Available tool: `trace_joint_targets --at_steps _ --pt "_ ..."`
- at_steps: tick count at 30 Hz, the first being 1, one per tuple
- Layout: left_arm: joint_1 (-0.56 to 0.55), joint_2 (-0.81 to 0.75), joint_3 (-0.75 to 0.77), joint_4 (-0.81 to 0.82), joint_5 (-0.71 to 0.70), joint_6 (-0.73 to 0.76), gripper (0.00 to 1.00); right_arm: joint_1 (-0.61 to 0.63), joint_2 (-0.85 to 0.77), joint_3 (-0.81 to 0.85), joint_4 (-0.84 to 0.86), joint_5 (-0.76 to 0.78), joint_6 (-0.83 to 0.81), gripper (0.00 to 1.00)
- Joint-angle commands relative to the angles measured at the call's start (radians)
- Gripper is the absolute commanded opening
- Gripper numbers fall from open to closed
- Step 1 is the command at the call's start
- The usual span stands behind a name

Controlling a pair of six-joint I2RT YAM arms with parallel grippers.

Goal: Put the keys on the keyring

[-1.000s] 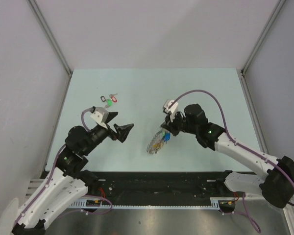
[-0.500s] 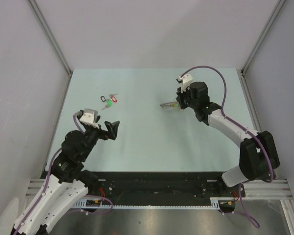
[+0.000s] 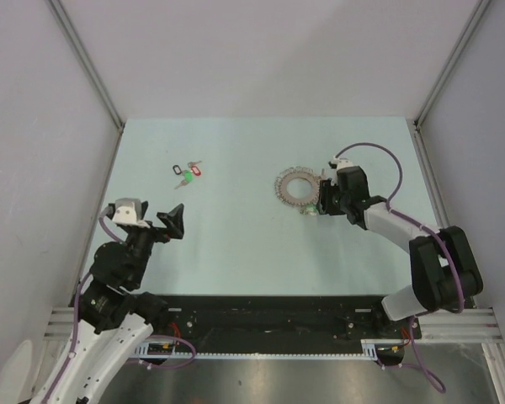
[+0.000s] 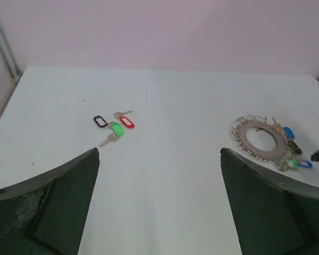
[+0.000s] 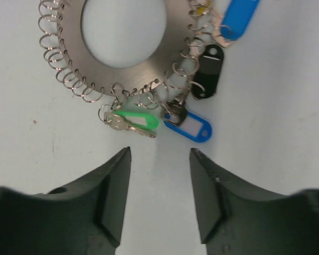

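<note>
Keyring (image 5: 125,79), flat grey disc fringed with wire loops, carries tagged keys (image 5: 133,121)

The left arm (image 3: 101,353) and right arm (image 3: 391,223) are white with black joints, purple cables (image 3: 370,146) and black fingers (image 5: 106,202).

a pale mint-green flat table top (image 3: 236,160) sits between plain light grey panel walls (image 3: 261,59) joined by slanting silver aluminium corner posts (image 3: 87,63). a black metal rail (image 3: 269,320) lines the near edge. light is soft and even.
</note>
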Motion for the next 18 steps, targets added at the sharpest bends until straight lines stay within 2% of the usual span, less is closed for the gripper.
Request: trace_joint_targets --at_steps 1,5,7,11,15,16,18 --pt "0.015 -0.09 -0.032 0.058 -0.182 -0.018 1.0 -0.019 -0.163 0.001 -0.025 0.1 0.069 0.59" --pt "0.015 -0.187 -0.061 0.07 -0.239 -0.023 1.0 -0.046 -0.316 -0.025 -0.107 0.149 0.089 0.74" --pt "0.015 -0.24 -0.062 0.067 -0.239 -0.034 1.0 -0.058 -0.428 -0.033 -0.162 0.195 0.096 0.8" --pt "0.015 -0.326 -0.076 0.052 -0.224 -0.038 1.0 -0.064 -0.643 -0.036 -0.262 0.286 0.086 0.98" --pt "0.016 -0.407 -0.069 0.041 -0.224 -0.06 1.0 -0.066 -0.895 -0.036 -0.347 0.37 0.085 1.0" --pt "0.016 -0.389 -0.053 0.02 -0.221 -0.064 1.0 -0.067 -0.988 -0.036 -0.36 0.39 0.077 1.0" --pt "0.016 -0.382 -0.032 -0.008 -0.212 -0.068 1.0 -0.064 -1.068 -0.036 -0.389 0.407 0.069 1.0"
